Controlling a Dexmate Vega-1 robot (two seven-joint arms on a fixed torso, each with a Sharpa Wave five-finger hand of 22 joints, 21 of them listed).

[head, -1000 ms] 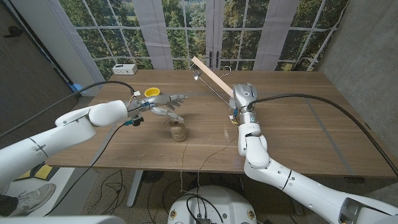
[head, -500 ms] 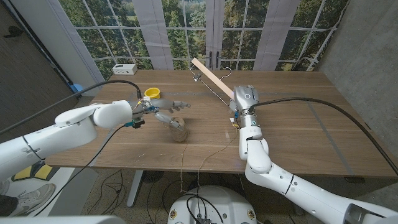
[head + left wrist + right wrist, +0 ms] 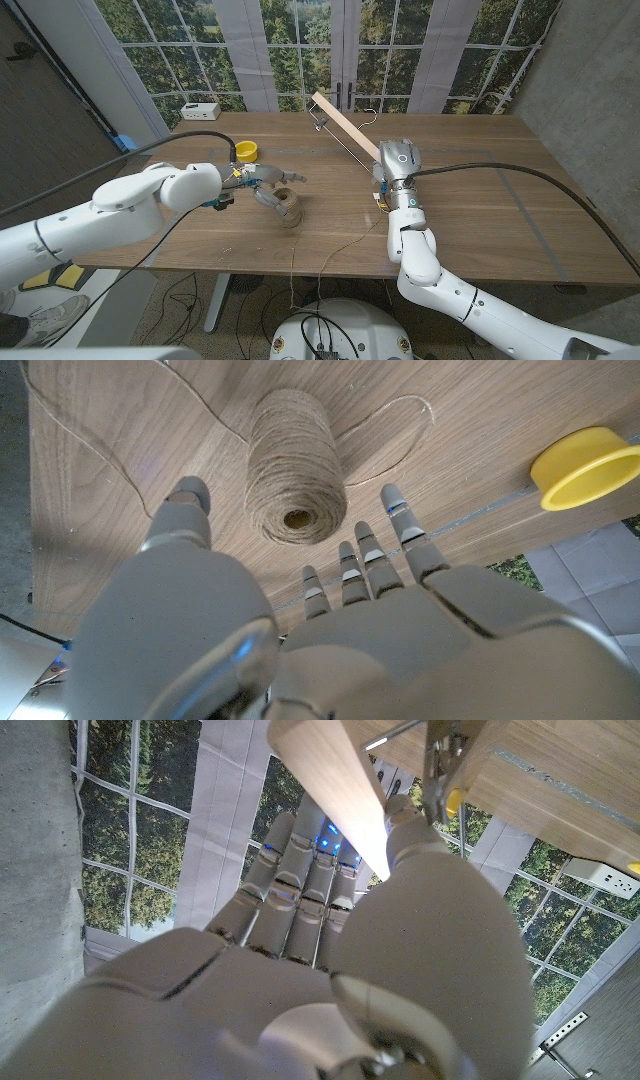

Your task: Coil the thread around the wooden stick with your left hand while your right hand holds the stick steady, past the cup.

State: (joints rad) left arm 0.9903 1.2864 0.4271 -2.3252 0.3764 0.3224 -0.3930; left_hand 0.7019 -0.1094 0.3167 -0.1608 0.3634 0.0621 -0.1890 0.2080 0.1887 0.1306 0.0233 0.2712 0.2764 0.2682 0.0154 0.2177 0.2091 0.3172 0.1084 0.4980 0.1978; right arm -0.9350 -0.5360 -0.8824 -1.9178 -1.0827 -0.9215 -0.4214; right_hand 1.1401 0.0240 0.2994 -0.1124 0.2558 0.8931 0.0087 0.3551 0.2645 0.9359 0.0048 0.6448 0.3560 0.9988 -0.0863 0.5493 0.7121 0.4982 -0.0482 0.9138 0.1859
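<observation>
A spool of brown thread (image 3: 287,208) stands on the table, seen end-on as the spool (image 3: 294,466) in the left wrist view. My left hand (image 3: 263,181) hovers just over it with fingers spread, thumb on one side and the other fingers on the other, holding nothing; the same hand (image 3: 300,630) shows here from behind. My right hand (image 3: 396,160) grips the lower end of the wooden stick (image 3: 340,121), which slants up toward the window. That hand (image 3: 330,950) wraps the stick (image 3: 330,780). The yellow cup (image 3: 245,150) sits behind my left hand.
Loose thread (image 3: 350,238) trails from the spool across the table toward my right hand, and another strand hangs over the front edge. A metal clip (image 3: 440,755) hangs at the stick. A white socket box (image 3: 200,110) sits at the back left corner.
My left hand has slid right and down over the spool, its fingers now straddling it. My right hand and the stick have barely moved.
</observation>
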